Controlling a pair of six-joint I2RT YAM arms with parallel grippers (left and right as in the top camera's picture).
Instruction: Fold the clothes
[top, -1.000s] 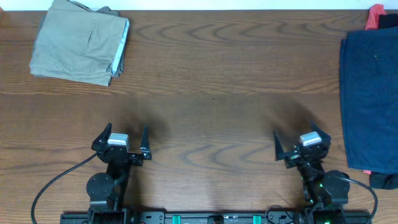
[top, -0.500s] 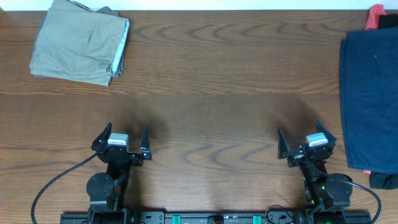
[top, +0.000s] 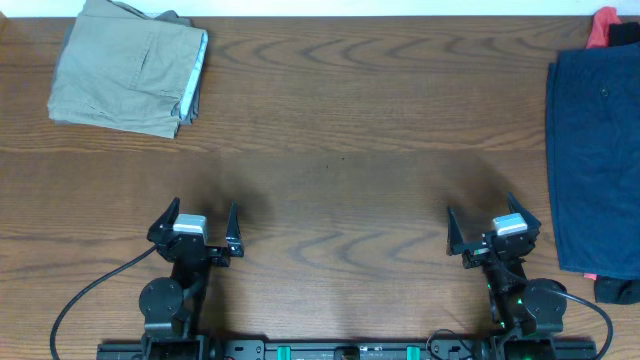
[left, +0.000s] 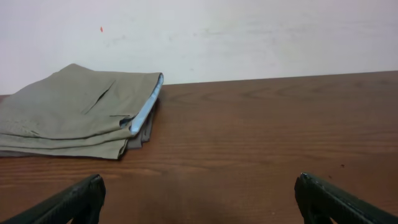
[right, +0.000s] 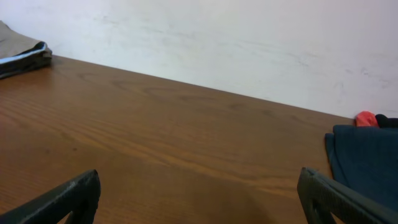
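Folded pale khaki-green shorts (top: 125, 68) lie at the far left corner of the table; they also show in the left wrist view (left: 74, 115) and at the edge of the right wrist view (right: 18, 53). A navy blue garment (top: 595, 160) lies flat along the right edge, also in the right wrist view (right: 364, 162). My left gripper (top: 197, 218) is open and empty near the front left (left: 199, 196). My right gripper (top: 488, 222) is open and empty near the front right (right: 199, 193). Both are clear of any cloth.
A red cloth (top: 603, 25) and a dark item sit at the far right corner, behind the navy garment. Another dark cloth (top: 618, 290) lies at its near end. The wooden table (top: 340, 150) meets a white wall at the back.
My right gripper has moved a little to the right since one second ago, then stayed still. The left arm and the clothes have not moved.
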